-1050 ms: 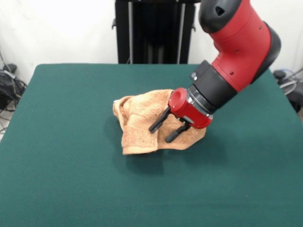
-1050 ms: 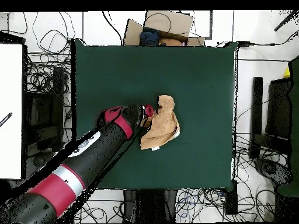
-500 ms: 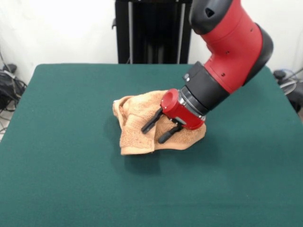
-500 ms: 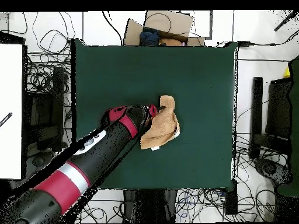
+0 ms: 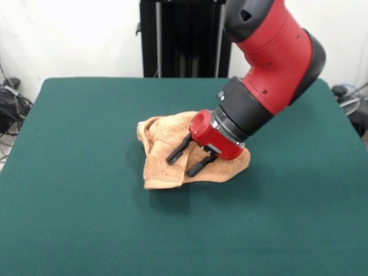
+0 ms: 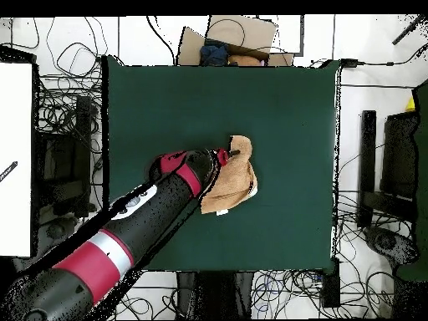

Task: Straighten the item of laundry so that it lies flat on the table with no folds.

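Since the earlier frame your pincer (image 5: 185, 157) has slid further across the towel (image 5: 164, 150), toward its bunched side. Its fingers stand apart, gripping nothing. Crumpled mid-counter (image 5: 80, 207), the towel looks soft, light and limp; take a free corner or border band. Your arm slants down over the towel, wrist tilted.
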Action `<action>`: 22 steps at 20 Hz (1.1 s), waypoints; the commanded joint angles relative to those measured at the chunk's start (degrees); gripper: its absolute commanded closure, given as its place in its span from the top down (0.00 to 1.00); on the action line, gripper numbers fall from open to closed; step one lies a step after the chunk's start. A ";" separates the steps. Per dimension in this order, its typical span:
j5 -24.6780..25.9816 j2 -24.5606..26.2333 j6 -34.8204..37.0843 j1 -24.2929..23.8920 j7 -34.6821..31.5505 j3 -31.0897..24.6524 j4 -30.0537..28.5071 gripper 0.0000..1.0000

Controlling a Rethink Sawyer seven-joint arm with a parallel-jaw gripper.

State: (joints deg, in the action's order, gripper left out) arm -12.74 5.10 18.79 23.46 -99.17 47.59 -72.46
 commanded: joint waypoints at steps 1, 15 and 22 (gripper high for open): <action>-1.10 3.57 -2.55 -1.87 -10.71 -9.11 2.06 1.00; -1.88 4.38 2.46 -2.14 -10.66 -7.74 4.55 1.00; -2.32 5.45 5.28 -0.48 -12.08 -4.89 5.61 1.00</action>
State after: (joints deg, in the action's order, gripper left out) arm -12.74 6.87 18.75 22.68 -99.17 47.63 -71.02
